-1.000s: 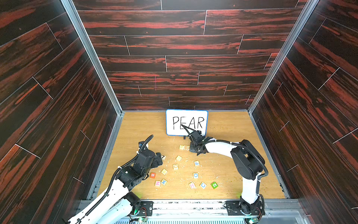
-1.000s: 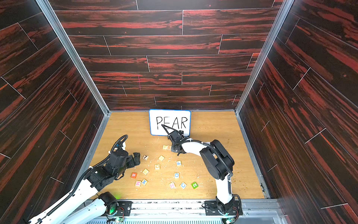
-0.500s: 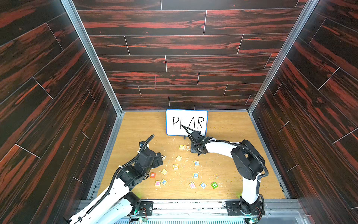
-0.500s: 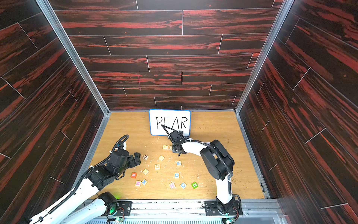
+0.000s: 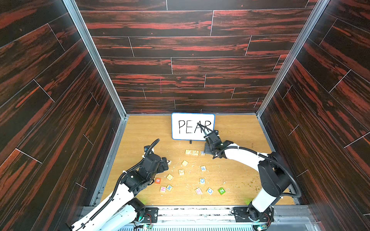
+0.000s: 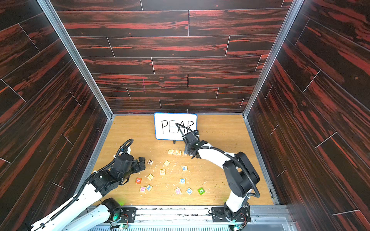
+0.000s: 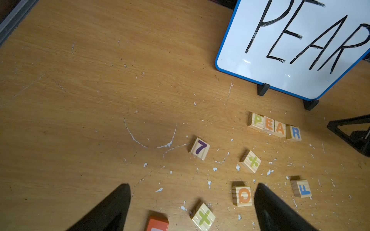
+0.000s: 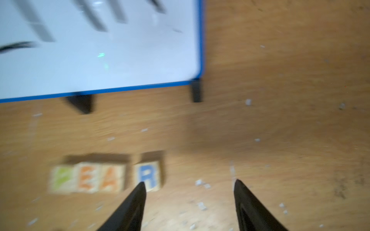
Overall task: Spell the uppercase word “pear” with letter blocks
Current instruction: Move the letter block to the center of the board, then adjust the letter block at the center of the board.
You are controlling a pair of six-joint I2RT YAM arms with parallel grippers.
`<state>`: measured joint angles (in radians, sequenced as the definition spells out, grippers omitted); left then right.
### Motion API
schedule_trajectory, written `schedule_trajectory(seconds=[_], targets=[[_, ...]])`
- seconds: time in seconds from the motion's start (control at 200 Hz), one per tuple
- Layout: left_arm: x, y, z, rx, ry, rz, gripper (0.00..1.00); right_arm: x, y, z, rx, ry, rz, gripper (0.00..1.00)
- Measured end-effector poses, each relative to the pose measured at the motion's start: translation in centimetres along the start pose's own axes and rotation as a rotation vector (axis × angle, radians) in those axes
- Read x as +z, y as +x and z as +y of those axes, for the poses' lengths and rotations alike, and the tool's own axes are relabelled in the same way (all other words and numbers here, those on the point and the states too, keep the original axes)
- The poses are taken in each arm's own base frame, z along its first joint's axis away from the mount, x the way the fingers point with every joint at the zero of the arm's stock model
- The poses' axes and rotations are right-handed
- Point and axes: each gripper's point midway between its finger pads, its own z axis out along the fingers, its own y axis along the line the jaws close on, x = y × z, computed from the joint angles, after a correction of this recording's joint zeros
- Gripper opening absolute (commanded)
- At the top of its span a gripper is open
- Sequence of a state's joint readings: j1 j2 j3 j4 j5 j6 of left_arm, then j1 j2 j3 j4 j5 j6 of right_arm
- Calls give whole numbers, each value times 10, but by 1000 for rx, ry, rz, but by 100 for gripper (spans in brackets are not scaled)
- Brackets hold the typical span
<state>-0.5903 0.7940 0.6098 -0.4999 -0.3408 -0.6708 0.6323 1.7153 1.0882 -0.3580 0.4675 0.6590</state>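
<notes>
Letter blocks (image 5: 194, 152) lie in a row on the tabletop (image 5: 236, 140) just in front of the whiteboard (image 5: 193, 126), reading PEAR. P (image 7: 257, 120), E (image 7: 269, 124) and A (image 7: 279, 129) touch; R (image 7: 296, 133) sits a slight gap off A. The right end effector (image 8: 189, 182) is just beside R, jaws apart and empty. The left end effector (image 7: 193, 185) is near the 7 block (image 7: 200, 149), jaws wide and empty.

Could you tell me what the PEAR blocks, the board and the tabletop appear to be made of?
The blocks: pale bare-looking wood, grain lines on the sides; matte coloured letters, probably printed.
The board: glossy white panel, likely dry-erase, given the glare spots; blue rim, perhaps plastic.
The tabletop: wood-grain surface, possibly laminate or veneer, with white flecks where it looks chipped.
</notes>
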Motion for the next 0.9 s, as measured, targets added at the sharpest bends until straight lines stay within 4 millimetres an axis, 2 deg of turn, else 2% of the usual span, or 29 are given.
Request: schedule_trajectory(seconds=[0.065,0.175,0.396,0.611,0.902], targets=[[1,1,0,2,-3,4,99,3,2,-7,-3,14,9,76],[2,2,0,4,-6,8,99,9,4,-3,-24,9,17,80],[2,2,1,4,-7,8,99,29,21,-3,-61,30,71,81],[2,2,1,5,-8,10,99,30,22,-3,-67,30,74,81],[4,3,0,6,-12,14,99,31,24,8,-77,-25,89,81]])
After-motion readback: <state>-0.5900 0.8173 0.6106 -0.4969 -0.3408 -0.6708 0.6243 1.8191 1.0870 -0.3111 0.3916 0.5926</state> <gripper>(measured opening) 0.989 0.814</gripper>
